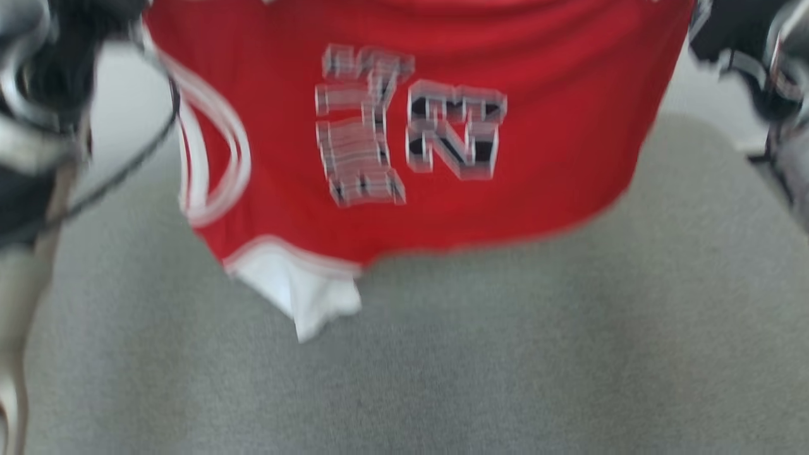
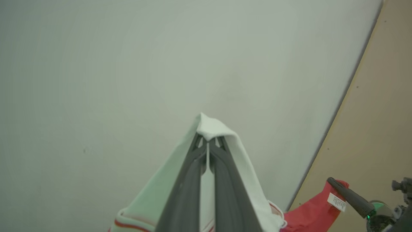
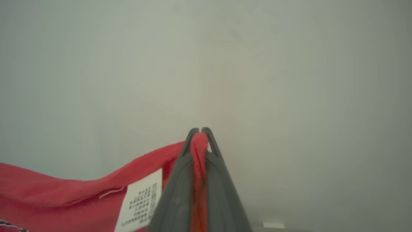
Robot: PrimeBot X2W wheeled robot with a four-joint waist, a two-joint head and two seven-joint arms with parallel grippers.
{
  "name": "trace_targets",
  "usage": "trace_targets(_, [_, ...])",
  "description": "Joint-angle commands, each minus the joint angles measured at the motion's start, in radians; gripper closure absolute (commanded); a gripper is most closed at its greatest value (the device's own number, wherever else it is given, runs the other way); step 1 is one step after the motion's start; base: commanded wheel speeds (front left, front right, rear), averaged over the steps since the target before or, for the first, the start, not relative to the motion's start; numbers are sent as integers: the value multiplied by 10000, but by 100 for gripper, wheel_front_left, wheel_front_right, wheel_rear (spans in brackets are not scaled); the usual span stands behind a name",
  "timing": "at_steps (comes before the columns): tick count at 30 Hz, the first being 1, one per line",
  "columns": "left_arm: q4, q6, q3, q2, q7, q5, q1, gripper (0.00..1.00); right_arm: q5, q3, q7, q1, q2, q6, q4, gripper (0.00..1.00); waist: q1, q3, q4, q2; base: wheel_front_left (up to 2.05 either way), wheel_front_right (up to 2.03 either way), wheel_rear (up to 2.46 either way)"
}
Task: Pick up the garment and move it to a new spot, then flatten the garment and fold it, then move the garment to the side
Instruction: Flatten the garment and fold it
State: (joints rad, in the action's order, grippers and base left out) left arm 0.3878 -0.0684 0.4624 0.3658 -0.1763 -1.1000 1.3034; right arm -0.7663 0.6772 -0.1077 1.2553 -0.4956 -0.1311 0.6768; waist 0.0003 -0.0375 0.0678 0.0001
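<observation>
1. Two arms are raised and spread well apart, one at each top corner of the head view. The left arm point(image 1: 38, 95) is at the upper left and the right arm point(image 1: 771, 69) at the upper right, both smeared by blur.
2. Up close, the left gripper point(image 2: 208, 140) has its long dark fingers pressed together on a fold of white cloth. The cloth drapes over the tips, with red-striped trim lower down.
3. The right gripper point(image 3: 200, 130) is likewise clamped, on a bunched ridge of red cloth that runs down between its fingers. A white label point(image 3: 141, 199) sits just beside them.
4. Between the two grippers hangs the jersey point(image 1: 505, 158), pulled wide by its top edge. It is red, with large grey, white and black block characters across the middle.
5. A white-striped armhole loops down its left side, and a white flap dangles from the lower left corner.
6. Beyond it lies a grey surface point(image 1: 505, 354). The blur makes it impossible to tell whether the white flap touches it.
7. Farthest off in the left wrist view, a pale surface point(image 2: 128, 64) meets a tan strip point(image 2: 379, 112).
</observation>
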Motion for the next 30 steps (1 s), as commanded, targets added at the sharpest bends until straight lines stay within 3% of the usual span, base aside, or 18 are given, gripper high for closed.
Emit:
trace_targets(1, [580,235,156,-167,399,446,717,100,294,11,160,552,182,5,418,100,-3,-2244,-322,-1,0,0,0])
trace_targets(7, [3356,1077,400,-856,3304,2105,3522,100,1796,-527,2251,3114,841,5,2573,100,-3,-3993,-325,-1,0,0,0])
trace_targets(10, [4279,1497,504,-1071,4231,2765,4766,100,2584,-1028,3404,4293,1033,5,3545,100,-3,-4661,-243,-1,0,0,0])
trace_targets(12, [4429,1684,313,-1158,4407,3203,5483,100,3195,-1401,3679,4999,1049,5,3878,100,-3,-5174,-257,-1,0,0,0])
trace_targets(15, [3598,1831,-387,-1215,4420,3741,5939,100,3742,-2107,3727,5462,1003,5,3632,100,-3,-5735,-294,-1,0,0,0])
trace_targets(19, [2276,1965,-1572,-1865,4399,4366,4835,100,4781,-3528,3716,4772,1175,5,2934,100,-3,-6611,-512,-1,0,0,0])
trace_targets(21, [1848,1976,-1515,-2095,4409,4142,4240,100,5177,-4129,3720,4272,1317,5,2566,100,-3,-6849,-635,-1,0,0,0])
trace_targets(26, [1335,1985,-924,-1887,4425,3141,2823,100,5615,-4927,3727,2839,1564,5,1887,100,-3,-7009,-830,-1,0,0,0])
trace_targets(30, [1043,1986,-617,-1352,4424,2145,1772,100,5431,-5231,3725,1878,1771,5,1382,100,-3,-6856,-721,-1,0,0,0])
